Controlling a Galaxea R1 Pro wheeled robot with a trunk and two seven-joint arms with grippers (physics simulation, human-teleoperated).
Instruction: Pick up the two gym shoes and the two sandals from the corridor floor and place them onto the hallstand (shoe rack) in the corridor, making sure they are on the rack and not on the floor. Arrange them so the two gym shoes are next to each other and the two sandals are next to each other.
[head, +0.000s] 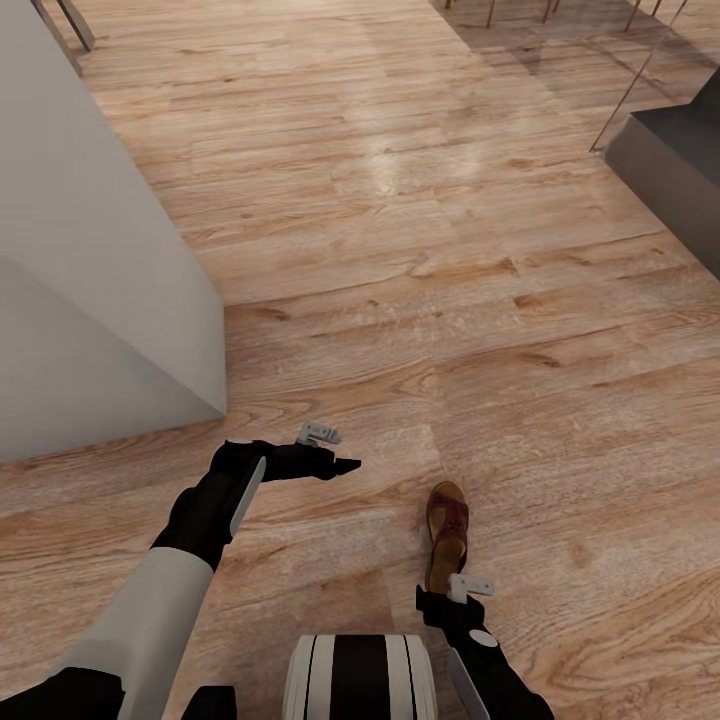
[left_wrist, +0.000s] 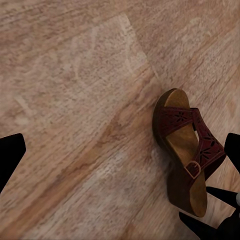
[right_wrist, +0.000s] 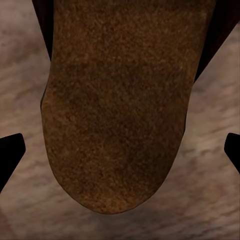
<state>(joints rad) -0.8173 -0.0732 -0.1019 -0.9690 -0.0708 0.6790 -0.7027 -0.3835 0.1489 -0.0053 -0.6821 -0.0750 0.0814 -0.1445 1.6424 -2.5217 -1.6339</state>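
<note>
One sandal (head: 447, 535) lies on the wood-plank corridor floor (head: 400, 250) in the lower centre-right of the head view, its long axis running up and down the frame, dark brown-red strap across the middle and tan footbed showing. The right gripper (head: 436, 600) sits at the sandal's near end, low in the frame; its black fingers reach the sole there, though whether they touch it is hard to tell from this angle. In the right wrist view the rounded tan end of the sandal (right_wrist: 117, 110) lies between the two black fingertips (right_wrist: 10, 155), which stand wide apart at the frame's left and right edges with floor visible on either side of the sole.

The left gripper (head: 340, 465) hovers over bare planks at lower centre-left of the head view, well apart from the sandal, pointing toward the right. Its wrist view shows the sandal (left_wrist: 187, 150) at the right of the frame and the fingertips (left_wrist: 10, 155) spread wide, holding nothing.

A light grey block (head: 90, 300) fills the left side of the head view; a dark grey unit (head: 680, 170) stands at upper right.
</note>
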